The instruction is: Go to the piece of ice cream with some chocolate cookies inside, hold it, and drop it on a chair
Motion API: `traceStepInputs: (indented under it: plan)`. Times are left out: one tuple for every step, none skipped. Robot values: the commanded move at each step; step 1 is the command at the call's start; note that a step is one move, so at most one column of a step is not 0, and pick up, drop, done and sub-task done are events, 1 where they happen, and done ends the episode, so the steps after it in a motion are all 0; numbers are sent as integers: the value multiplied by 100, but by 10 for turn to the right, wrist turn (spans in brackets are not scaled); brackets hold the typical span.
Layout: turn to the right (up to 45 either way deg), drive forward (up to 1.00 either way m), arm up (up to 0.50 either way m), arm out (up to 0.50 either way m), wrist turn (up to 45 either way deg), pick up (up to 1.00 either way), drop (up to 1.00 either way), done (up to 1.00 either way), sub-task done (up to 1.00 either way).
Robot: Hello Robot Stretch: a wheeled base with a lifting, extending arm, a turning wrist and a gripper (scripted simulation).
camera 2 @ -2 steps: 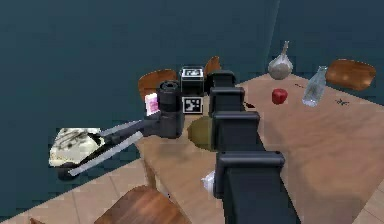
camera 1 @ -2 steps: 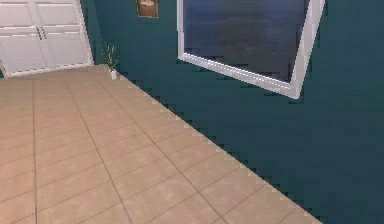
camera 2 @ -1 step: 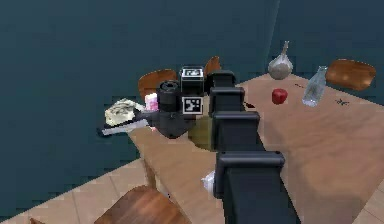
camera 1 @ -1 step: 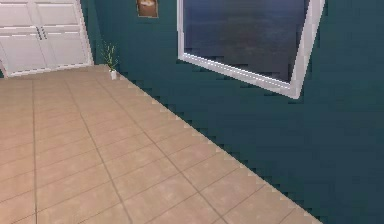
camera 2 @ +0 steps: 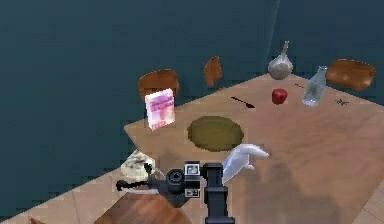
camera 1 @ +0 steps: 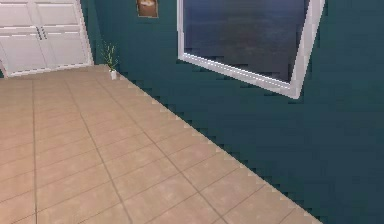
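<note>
- Ahead of the robot, far left, a white double door [camera 1: 45, 35] stands in the corner, with a small potted plant [camera 1: 111, 60] tucked against the teal wall beside it. Further right are a framed picture [camera 1: 148, 8] and a white-framed window [camera 1: 245, 40]. None of this bears on the job.
- Out to the arm's side, a pale lumpy thing with dark flecks [camera 2: 135, 165] is at the gripper's fingers, off the edge of the wooden table [camera 2: 320, 150]. I take it for the ice cream with cookie bits, though it is too small to be sure.
- The gripper [camera 2: 128, 184] is at that lump, its thin fingers pointing left along the table's near edge. To me, that placing means the robot already has hold of it.
- I cannot tell how the pincer stands, because the lump is right at it.
- A pink box [camera 2: 160, 108] stands upright further in, with a brown chair [camera 2: 158, 80] just behind it at the far edge. The brown chair right below the gripper is probably the closest drop spot.
- The arm [camera 2: 216, 200] rises from the near edge, and a round olive mat [camera 2: 215, 132] lies flat beyond it. Another chair [camera 2: 213, 70] sits at the far side.
- Right of the arm lies a curved grey-white thing [camera 2: 246, 158], close enough to get knocked if the arm swings.
- Far right stand a small red thing [camera 2: 279, 97], a flask-shaped vase [camera 2: 282, 65] and a glass bottle [camera 2: 315, 88], well apart from the lump, with another chair [camera 2: 352, 72] behind them.
</note>
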Motion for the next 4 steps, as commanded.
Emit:
traceStepInputs:
  plan:
    - [0, 0, -32, 0, 0, 0, 0, 0, 0]
    - [0, 0, 0, 0, 0, 0, 100, 0, 0]
    - [0, 0, 10, 0, 0, 0, 0, 0, 0]
    - [0, 0, 0, -8, 0, 0, 0, 0, 0]
